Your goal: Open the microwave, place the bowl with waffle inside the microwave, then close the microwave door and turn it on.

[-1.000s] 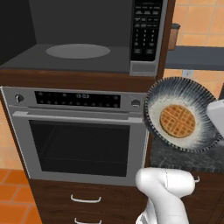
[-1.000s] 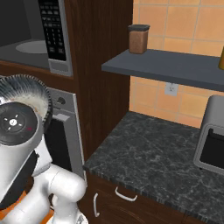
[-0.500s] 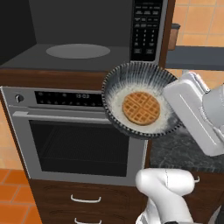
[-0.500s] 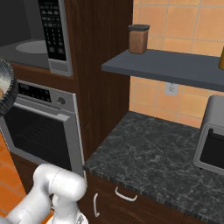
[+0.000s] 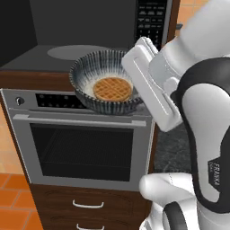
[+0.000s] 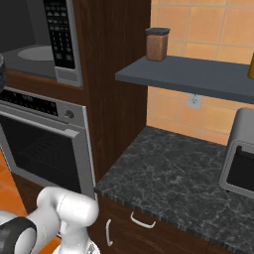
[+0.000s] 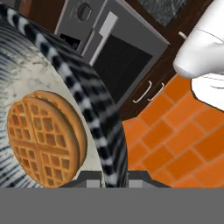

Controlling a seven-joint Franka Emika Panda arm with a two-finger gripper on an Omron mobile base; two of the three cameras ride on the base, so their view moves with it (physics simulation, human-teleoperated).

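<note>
The microwave (image 5: 150,20) stands open, its grey floor and round turntable (image 5: 74,51) showing. Its door (image 5: 15,27) is swung out as a dark panel at the upper left. The striped bowl (image 5: 85,67) hangs nearly level just in front of the opening, above the oven's control strip. The orange-brown waffle (image 5: 112,88) lies flat in it. My gripper (image 7: 114,180) is shut on the bowl's right rim; the hand view shows the rim (image 7: 94,113) between the fingertips, with the waffle (image 7: 43,138) beside it. The right base view shows the keypad (image 6: 62,34).
A silver oven (image 5: 81,148) with a bar handle sits under the microwave, drawers below it. To the right run a dark stone counter (image 6: 173,173), a toaster oven (image 6: 240,154) and a shelf (image 6: 198,74) carrying a brown jar (image 6: 157,43). The floor is orange tile.
The bowl has swung left and up from beside the oven to the microwave's opening. It has levelled out from a steep tilt. The grip has stayed shut.
</note>
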